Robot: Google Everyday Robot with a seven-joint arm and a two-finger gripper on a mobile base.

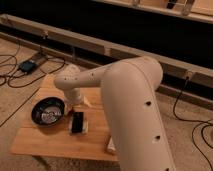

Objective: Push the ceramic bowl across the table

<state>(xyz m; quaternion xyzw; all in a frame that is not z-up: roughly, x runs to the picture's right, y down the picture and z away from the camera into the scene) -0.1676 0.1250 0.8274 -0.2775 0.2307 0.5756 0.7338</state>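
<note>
The ceramic bowl point(48, 111), glossy black with a grey speckled inside, sits on the left part of the light wooden table point(47, 141). My white arm reaches down from the right over the table. Its wrist points down just right of the bowl. The gripper point(73, 103) is low at the bowl's right rim, mostly hidden by the wrist. I cannot tell whether it touches the rim.
A flat black rectangular thing point(77, 122) lies just right of the bowl, below the gripper. A small white object point(110, 145) sits near the table's front right edge. Cables and a dark box point(27, 65) lie on the carpet at the left. A long dark rail runs behind the table.
</note>
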